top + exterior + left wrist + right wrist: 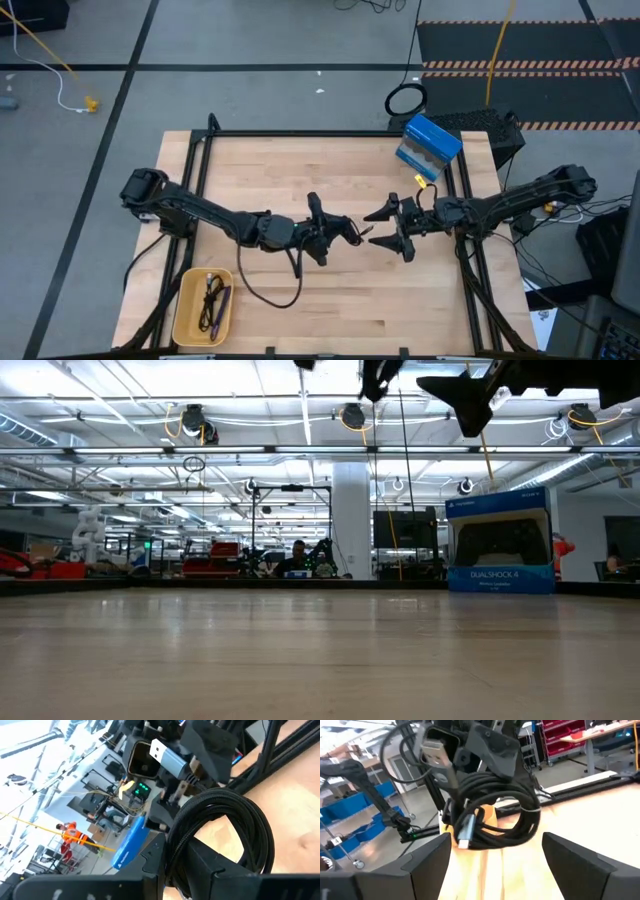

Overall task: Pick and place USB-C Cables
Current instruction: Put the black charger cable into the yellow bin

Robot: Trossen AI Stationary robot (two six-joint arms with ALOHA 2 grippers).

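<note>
My left gripper (335,232) is over the middle of the table, pointing toward its right edge, and is shut on a black coiled USB cable (225,835). The cable also shows in the right wrist view (495,825), with a silver-blue plug (162,754) sticking out. My right gripper (380,228) is open and empty; it faces the coil from the right, a short way off, and its fingers (427,862) stand wide apart. A black cable and a purple cable (215,300) lie in the yellow tray (186,315) at the near left. My left gripper pinches the black coil between its two fingers (200,865), across the bundled strands at one side of the loop (182,837). The fingers come roughly level from the table's left. The coil is lifted clear of the table, its loop and plugs (465,832) free beyond the fingers.
A blue controller box (428,148) stands at the far right of the table and also shows in the low view (498,540). A black cord (270,292) loops over the table below the left arm. A black ring-shaped loop (405,100) lies on the floor beyond the far edge.
</note>
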